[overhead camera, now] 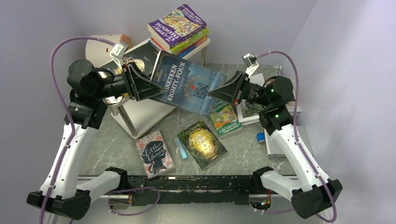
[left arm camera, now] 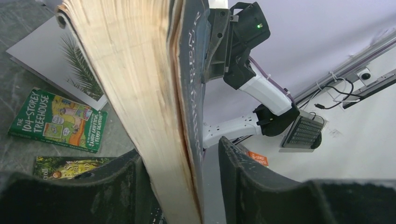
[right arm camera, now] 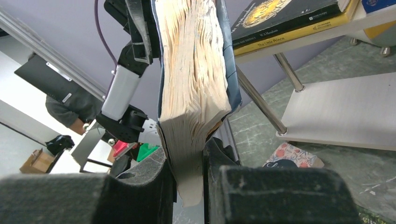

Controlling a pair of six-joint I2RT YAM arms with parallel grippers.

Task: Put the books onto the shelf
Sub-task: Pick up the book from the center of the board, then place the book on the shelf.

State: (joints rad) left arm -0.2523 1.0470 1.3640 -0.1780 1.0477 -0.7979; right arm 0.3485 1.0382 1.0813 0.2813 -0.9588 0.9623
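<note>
Straddling Nineteen Eighty-Four (overhead camera: 189,88) mid-frame, the left gripper (overhead camera: 150,86) shows no sure grip; if the right gripper (overhead camera: 217,93) clamping it releases, it falls.

Held book (overhead camera: 189,88): above the tabletop (overhead camera: 243,149), between left tool (overhead camera: 149,86) and right tool (overhead camera: 219,93).
Shelf (overhead camera: 140,116): behind it, to the left.
Stack of books (overhead camera: 180,28): on the shelf's top board.
Loose books (overhead camera: 202,143): on tabletop, in front.

Bright, even light, soft shadows; left fingers (left arm camera: 254,184) blurred close up.
</note>
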